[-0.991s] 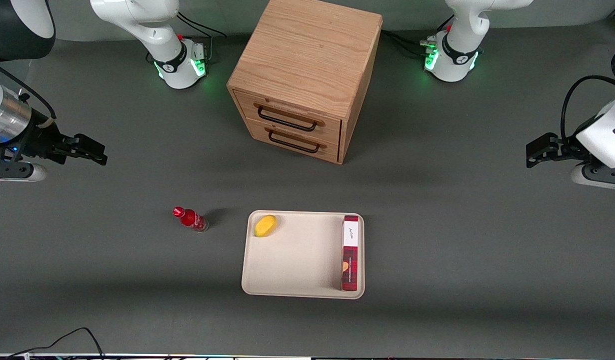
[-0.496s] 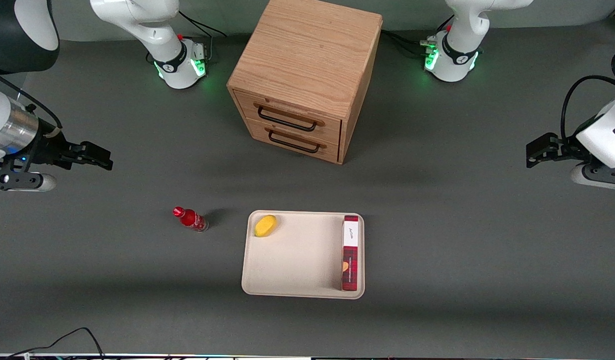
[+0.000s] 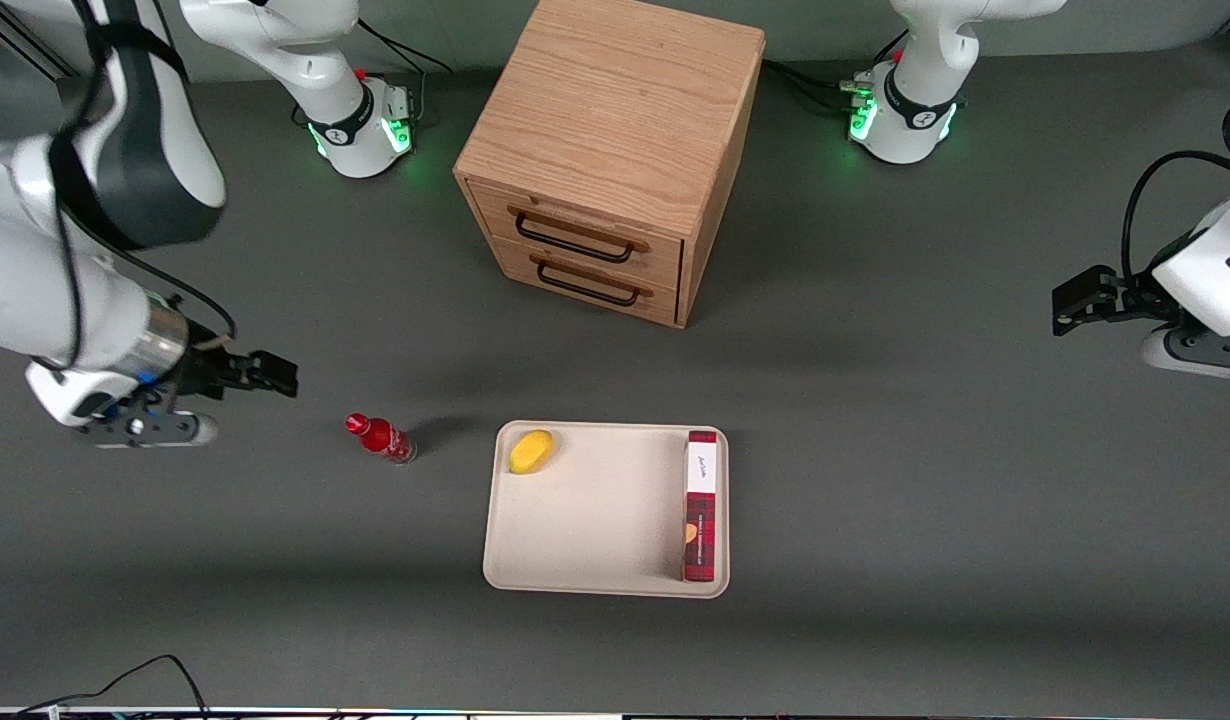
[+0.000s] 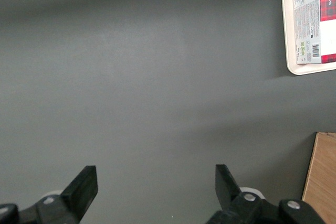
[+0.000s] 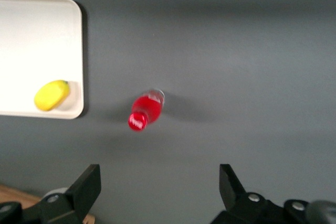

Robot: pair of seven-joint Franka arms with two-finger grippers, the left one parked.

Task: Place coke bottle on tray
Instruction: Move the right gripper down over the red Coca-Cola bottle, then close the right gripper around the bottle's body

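Note:
The coke bottle (image 3: 380, 438) is small and red with a red cap. It stands on the dark table beside the tray, toward the working arm's end. It also shows in the right wrist view (image 5: 145, 110). The cream-beige tray (image 3: 595, 520) lies nearer the front camera than the cabinet; its corner shows in the right wrist view (image 5: 73, 35). My right gripper (image 3: 275, 375) is open and empty. It hovers above the table, a short way from the bottle toward the working arm's end and slightly farther from the front camera. Its fingers (image 5: 89, 184) are spread wide.
A yellow lemon (image 3: 531, 451) and a long red plaid box (image 3: 701, 505) lie on the tray. A wooden drawer cabinet (image 3: 615, 150) stands farther from the front camera than the tray. Arm bases (image 3: 360, 125) stand at the table's back.
My right arm has swung in from the table's end toward the bottle and nearer the front camera. The bottle, the tray and its contents have not moved.

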